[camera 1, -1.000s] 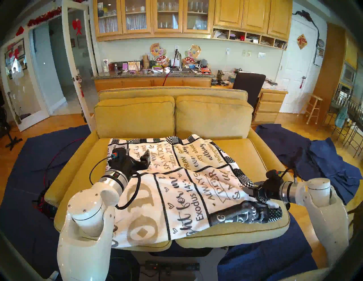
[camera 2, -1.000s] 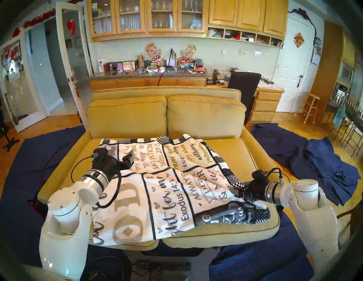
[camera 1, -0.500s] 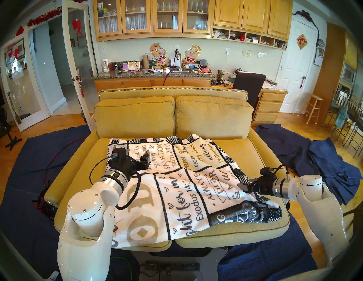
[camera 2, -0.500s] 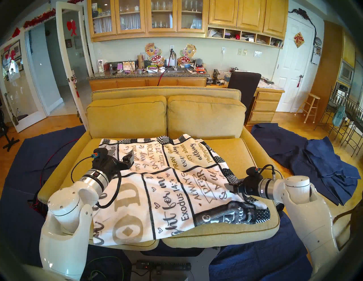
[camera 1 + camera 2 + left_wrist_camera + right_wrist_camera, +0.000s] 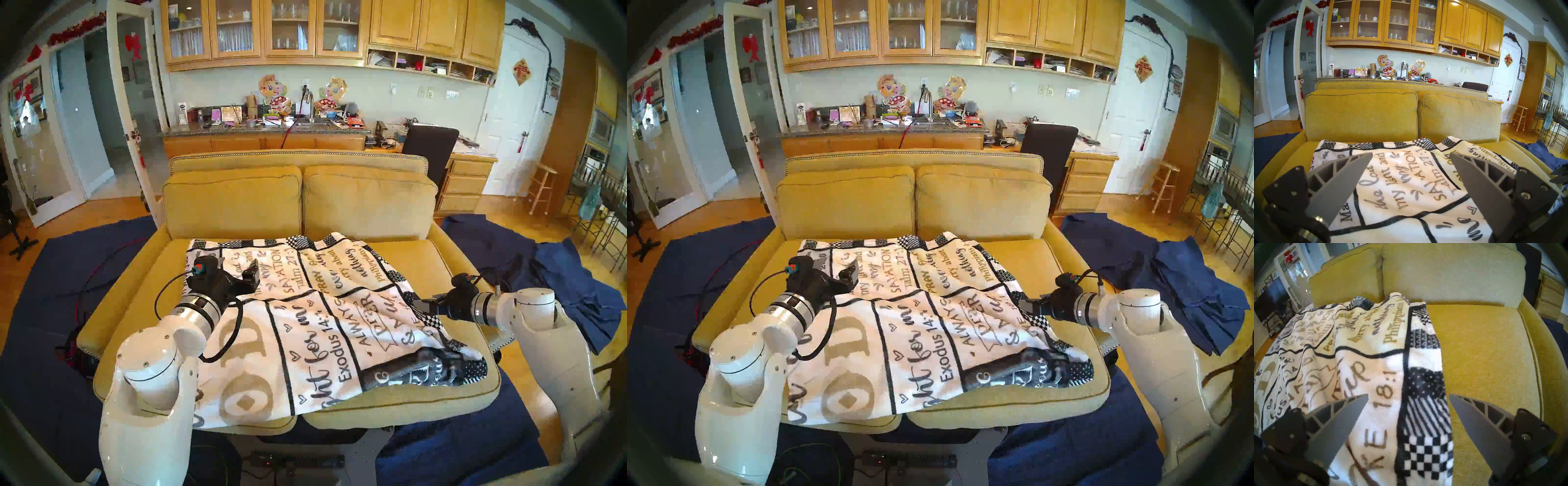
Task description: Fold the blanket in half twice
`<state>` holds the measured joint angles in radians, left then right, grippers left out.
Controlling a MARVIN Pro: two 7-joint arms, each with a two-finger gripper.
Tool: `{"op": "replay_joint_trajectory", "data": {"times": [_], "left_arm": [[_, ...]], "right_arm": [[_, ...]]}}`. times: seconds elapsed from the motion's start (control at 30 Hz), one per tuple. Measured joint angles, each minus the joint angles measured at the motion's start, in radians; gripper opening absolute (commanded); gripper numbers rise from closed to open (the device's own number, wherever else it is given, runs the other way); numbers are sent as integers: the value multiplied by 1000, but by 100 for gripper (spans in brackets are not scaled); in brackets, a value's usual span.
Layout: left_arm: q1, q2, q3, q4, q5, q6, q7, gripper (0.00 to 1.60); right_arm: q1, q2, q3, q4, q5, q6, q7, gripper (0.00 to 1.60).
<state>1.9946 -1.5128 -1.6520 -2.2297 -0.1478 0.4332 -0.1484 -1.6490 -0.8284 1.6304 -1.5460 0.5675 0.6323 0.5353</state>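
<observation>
Blanket [image 5: 305,325] prob soft, light, floppy; pinch at checked border. Left gripper [image 5: 1411,169] & right gripper [image 5: 1408,414] both wide, empty.

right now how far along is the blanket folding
Done: the blanket appears doubled over once, an upper layer lying over the lower one on the sofa, roughly. In hand: nothing is held; the left gripper is open above it, and the right gripper is open over its patterned right border. Left: the second fold.
</observation>
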Motion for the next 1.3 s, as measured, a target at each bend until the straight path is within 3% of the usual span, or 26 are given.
{"op": "replay_joint_trajectory", "data": {"times": [0.8, 1.3], "left_arm": [[0, -6, -2, 1, 6, 2, -7, 160], [0, -9, -3, 1, 10, 3, -11, 160]], "right_arm": [[178, -24, -90, 164, -1, 2, -46, 160], [287, -58, -126, 277, 0, 34, -18, 160]]}}
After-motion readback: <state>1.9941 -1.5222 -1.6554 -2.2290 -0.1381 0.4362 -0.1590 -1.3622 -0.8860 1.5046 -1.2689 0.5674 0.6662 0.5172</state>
